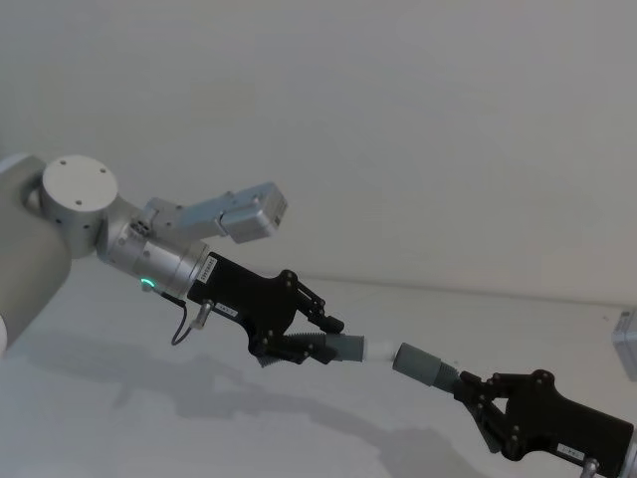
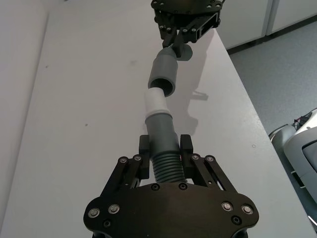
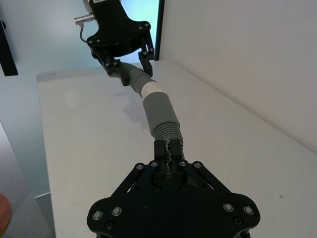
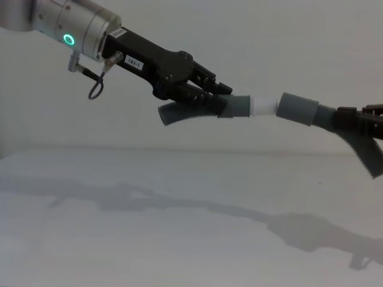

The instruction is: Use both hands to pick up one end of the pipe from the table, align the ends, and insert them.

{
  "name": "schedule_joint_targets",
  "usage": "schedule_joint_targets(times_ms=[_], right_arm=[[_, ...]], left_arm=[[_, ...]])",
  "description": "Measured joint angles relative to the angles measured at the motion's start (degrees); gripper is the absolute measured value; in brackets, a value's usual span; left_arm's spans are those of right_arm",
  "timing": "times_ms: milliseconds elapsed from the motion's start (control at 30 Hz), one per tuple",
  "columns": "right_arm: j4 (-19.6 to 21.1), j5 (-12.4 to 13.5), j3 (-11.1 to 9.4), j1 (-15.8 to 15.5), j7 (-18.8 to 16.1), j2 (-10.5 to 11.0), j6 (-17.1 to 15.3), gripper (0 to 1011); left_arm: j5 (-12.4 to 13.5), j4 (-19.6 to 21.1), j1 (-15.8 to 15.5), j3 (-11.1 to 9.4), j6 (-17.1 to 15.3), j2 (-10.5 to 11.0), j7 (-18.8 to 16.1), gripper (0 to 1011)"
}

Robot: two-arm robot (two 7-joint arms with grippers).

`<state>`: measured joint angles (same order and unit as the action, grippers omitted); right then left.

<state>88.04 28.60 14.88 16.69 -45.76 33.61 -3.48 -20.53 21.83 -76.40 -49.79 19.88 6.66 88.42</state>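
Both pipe pieces hang in the air above the white table. My left gripper is shut on the ribbed part of the plug piece, whose white tip points right. On the right, my right gripper is shut on the ribbed part of the socket piece. Its wide grey collar faces the white tip. Tip and collar are not yet in line but meet at the collar's mouth. Most of the white tip still shows outside the collar.
A pale grey box sits on my right arm. Past the table's long edge lies grey floor with white cabinets behind. The arms' shadows fall on the table surface below the pipes.
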Motion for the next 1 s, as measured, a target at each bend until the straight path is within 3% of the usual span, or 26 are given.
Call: schedule_joint_targets(times_ms=[400, 600, 1000], right_arm=[[0.14, 0.49, 0.55, 0.16, -0.04, 0.5, 0.11, 50], [0.0, 0.64, 0.93, 0.4, 0.03, 0.68, 0.1, 50], [-0.27, 0.96, 1.65, 0.89, 0.58, 0.99, -0.29, 51]], left_arm=[[0.09, -7.35, -2.38, 0.52, 3.23, -3.13, 1.87, 329], [-0.86, -11.87, -3.97, -0.19, 5.36, -4.97, 2.96, 329], [-1.6, -16.46, -5.48, -0.24, 7.58, -6.81, 4.25, 329]])
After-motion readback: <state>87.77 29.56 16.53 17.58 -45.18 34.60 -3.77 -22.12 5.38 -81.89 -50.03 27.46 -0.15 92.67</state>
